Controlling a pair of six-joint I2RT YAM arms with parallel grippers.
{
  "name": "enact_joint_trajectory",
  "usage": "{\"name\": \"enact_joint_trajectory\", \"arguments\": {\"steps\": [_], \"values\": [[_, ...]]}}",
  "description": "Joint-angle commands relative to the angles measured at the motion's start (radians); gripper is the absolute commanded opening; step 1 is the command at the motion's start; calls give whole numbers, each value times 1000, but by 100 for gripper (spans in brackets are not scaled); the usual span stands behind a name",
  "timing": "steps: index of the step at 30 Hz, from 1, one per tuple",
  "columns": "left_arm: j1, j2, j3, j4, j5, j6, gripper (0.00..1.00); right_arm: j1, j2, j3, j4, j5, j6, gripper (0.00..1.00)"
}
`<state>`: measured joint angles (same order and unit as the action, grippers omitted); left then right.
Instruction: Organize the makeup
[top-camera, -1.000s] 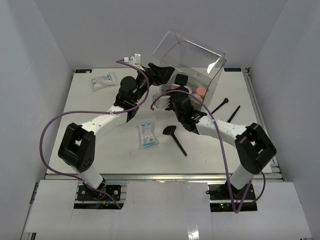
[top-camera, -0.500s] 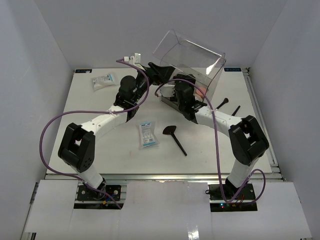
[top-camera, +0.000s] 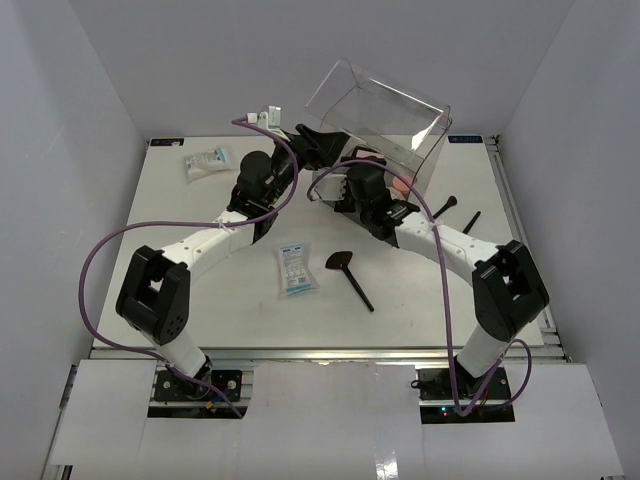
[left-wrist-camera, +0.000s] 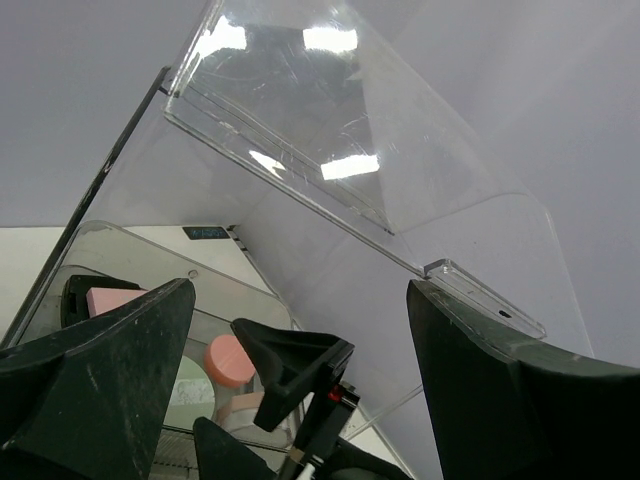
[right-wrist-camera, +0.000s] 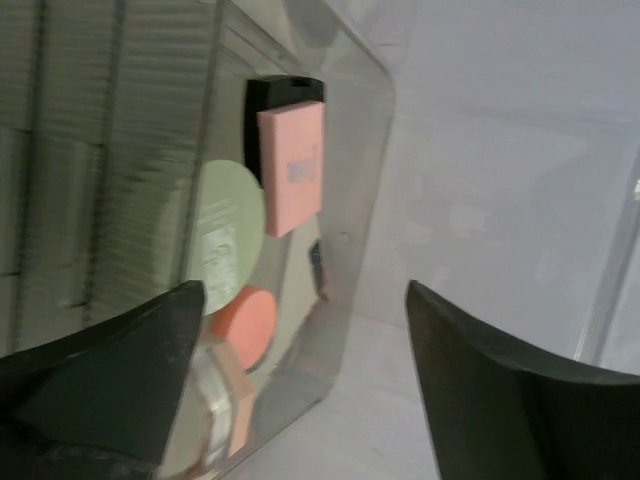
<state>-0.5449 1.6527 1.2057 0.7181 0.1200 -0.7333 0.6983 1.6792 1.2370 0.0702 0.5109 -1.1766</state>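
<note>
Roughly half done, by my reckoning: at the far left of the table (top-camera: 400, 315) one white-and-blue packet (top-camera: 207, 160) lies loose near the back edge, well apart from everything else, and it will need fetching. Next along, the left gripper (left-wrist-camera: 300, 290) is up at the rear left corner of the clear box (top-camera: 430, 150), its fingers spread wide with nothing between them. The raised lid (left-wrist-camera: 330, 120) slants overhead in its wrist view, but whether a finger is propping it I cannot tell. In the middle of the table a second packet (top-camera: 296, 268) lies flat, and just to its right is the flat-headed brush (top-camera: 350, 272); neither is put away. Further right, the right gripper (right-wrist-camera: 305, 290) hangs over the open tray of the box with its claw wide and empty. Below it, already inside, are the pink palette (right-wrist-camera: 292, 168), a pale green compact (right-wrist-camera: 228, 238) partly under the palette, and a coral round compact (right-wrist-camera: 243, 326). So those small pieces count as sorted. To the right of the box a slim black brush (top-camera: 441, 211) lies close to its wall, and beside it is a thinner black stick (top-camera: 467, 226); I cannot tell whether that is a brush or a pencil. What may hinder the rest is crowding: both arms meet at the box mouth, their purple cables (top-camera: 100, 260) loop across the work area, and the tilted lid leaves only the front of the tray free for dropping things in.
</note>
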Motion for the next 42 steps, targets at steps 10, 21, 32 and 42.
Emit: {"name": "enact_joint_trajectory", "arguments": {"steps": [10, 21, 32, 42], "values": [[7, -62, 23, 12, -6, 7, 98, 12, -154, -61, -174, -21, 124, 32], [7, -70, 15, 5, -11, 10, 98, -16, -112, -68, -216, 32, 133, 27], [7, -73, 10, 7, -12, 14, 98, -65, -50, -44, -221, 54, 134, 27], [7, -77, 8, 9, -11, 14, 98, -82, -26, -4, -220, 83, 148, 27]]}}
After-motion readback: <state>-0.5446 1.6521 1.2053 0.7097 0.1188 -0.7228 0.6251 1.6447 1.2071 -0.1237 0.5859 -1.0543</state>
